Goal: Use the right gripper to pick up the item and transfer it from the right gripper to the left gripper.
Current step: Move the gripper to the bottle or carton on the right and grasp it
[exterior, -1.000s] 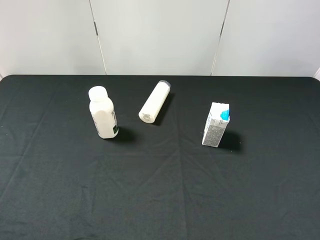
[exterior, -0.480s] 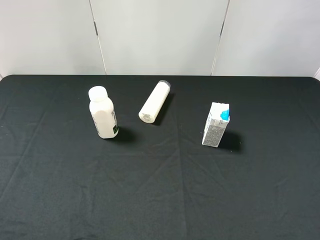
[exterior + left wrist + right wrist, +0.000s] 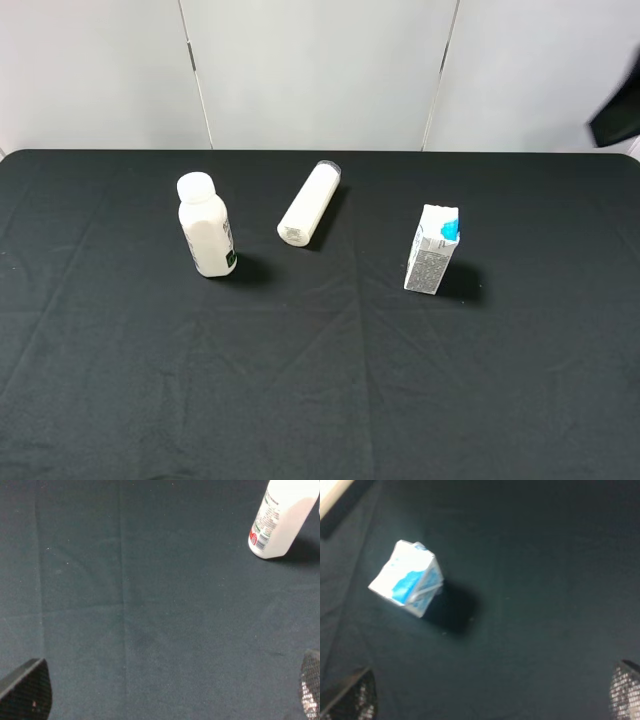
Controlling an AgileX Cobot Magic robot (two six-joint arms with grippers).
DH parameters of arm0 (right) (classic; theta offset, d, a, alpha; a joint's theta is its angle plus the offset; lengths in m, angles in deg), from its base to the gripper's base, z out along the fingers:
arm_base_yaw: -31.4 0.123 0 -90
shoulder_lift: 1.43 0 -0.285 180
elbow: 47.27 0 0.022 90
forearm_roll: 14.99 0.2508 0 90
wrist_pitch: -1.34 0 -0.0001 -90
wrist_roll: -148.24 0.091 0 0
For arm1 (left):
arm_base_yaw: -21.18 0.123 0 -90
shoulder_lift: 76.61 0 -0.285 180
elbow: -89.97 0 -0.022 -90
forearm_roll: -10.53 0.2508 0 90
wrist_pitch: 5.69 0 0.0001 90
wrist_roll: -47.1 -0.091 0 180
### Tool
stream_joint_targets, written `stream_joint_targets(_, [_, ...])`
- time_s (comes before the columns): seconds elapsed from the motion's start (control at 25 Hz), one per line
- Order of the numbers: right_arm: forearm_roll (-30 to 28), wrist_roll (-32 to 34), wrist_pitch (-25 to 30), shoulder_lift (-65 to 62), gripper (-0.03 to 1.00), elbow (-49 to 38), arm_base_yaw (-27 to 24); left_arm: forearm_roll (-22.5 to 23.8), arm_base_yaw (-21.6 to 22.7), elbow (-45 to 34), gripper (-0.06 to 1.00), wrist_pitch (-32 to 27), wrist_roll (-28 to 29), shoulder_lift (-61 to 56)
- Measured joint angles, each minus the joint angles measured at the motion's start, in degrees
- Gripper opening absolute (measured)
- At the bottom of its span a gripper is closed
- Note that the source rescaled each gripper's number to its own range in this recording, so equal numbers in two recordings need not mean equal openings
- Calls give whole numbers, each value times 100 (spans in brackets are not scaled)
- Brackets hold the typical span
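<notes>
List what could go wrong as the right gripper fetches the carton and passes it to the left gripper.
1. The carton stands upright on a narrow base and sits off-centre to the open right gripper. One finger touching first could tip it.
2. The carton is small. A grip round its middle may leave the left gripper little to take, so it could drop at the handover.
3. The cloth is creased and might snag a low finger.

From up high I see three things in a rough row on the table (image 3: 320, 400). The bottle (image 3: 205, 228) stands on the left. The tube (image 3: 308, 205) lies on its side in the middle, slightly farther back. The carton (image 3: 432, 252) stands on the right, well apart from both.
</notes>
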Motion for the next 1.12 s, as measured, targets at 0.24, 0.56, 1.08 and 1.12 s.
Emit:
stream_joint_targets(0.24, [6, 451, 128, 1072, 100, 650, 558, 0, 0, 0, 97, 0, 0, 0])
stream_joint_targets(0.56, [124, 777, 143, 2275, 100, 1055, 735, 0, 0, 0, 97, 0, 0, 0])
stream_joint_targets(1.08, [292, 1271, 36, 3250, 100, 1081, 735, 0, 0, 0, 97, 0, 0, 0])
stream_joint_targets(1.12, [306, 1288, -4, 3281, 100, 1081, 735, 0, 0, 0, 97, 0, 0, 0])
